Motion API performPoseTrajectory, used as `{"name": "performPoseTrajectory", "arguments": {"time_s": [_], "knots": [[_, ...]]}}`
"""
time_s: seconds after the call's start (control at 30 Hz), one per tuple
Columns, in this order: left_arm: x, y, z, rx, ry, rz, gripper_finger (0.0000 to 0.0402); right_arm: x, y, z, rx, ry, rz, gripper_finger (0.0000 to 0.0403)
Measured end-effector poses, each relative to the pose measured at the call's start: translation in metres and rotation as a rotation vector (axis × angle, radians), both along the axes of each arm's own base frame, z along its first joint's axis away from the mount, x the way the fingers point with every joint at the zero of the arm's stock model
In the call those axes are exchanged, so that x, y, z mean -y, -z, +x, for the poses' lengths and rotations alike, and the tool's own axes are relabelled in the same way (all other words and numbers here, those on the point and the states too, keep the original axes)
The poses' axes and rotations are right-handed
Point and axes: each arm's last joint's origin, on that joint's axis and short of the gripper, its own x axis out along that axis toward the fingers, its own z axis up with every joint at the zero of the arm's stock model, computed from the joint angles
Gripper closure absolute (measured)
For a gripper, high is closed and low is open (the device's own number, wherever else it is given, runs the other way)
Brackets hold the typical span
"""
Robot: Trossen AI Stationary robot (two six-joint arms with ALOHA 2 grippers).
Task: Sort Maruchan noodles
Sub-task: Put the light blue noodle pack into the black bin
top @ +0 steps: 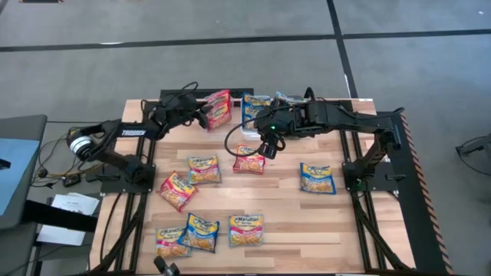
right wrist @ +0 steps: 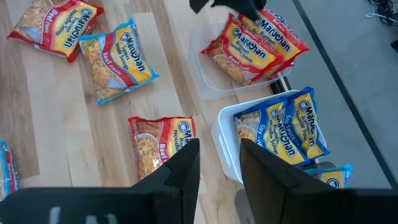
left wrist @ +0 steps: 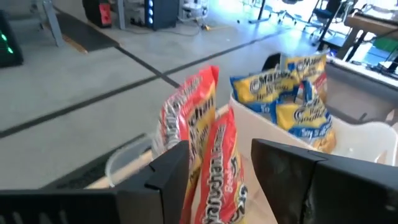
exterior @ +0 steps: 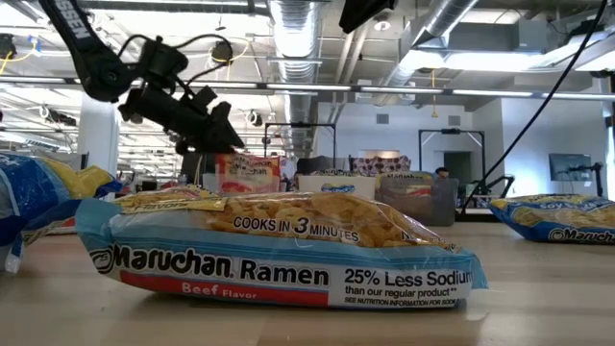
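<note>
Two red packets (top: 219, 107) stand on edge in the clear bin (right wrist: 202, 81) at the table's far side. My left gripper (left wrist: 221, 177) is open above that bin, its fingers just short of the nearer red packet (left wrist: 217, 168). Blue packets (right wrist: 280, 127) lie in the white bin (right wrist: 227, 149) beside it. My right gripper (right wrist: 219, 165) hangs open and empty above the table, just off the white bin's near rim. Next to it a red packet (right wrist: 155, 143) lies flat on the wood. My left gripper's open fingers (left wrist: 168, 180) reach in from the side, just short of the nearer red packet (left wrist: 208, 134), which stands in the clear bin. Neither finger touches it.
More packets lie flat over the near half of the table: two left of centre (top: 204, 169) (top: 176, 190), one on the right (top: 317, 178) and three by the near edge (top: 245, 230). One of those (exterior: 279, 250) fills the low view. A grey, see-through bin with a light-blue packet stands right of the white bin.
</note>
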Motion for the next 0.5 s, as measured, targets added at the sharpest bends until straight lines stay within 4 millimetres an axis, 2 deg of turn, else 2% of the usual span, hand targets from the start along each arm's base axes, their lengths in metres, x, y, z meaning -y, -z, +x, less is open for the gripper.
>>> {"name": "performPoseTrajectory", "arguments": {"time_s": [0.27, 0.5], "knots": [[0.015, -0.029, -0.013, 0.042, 0.014, 0.018, 0.0236, -0.001, 0.000, 0.000, -0.001, -0.004, 0.000, 0.0266], [0.036, -0.061, -0.027, 0.193, 0.124, 0.038, 0.0236, -0.007, 0.002, -0.003, -0.044, -0.024, 0.000, 0.0266]]}}
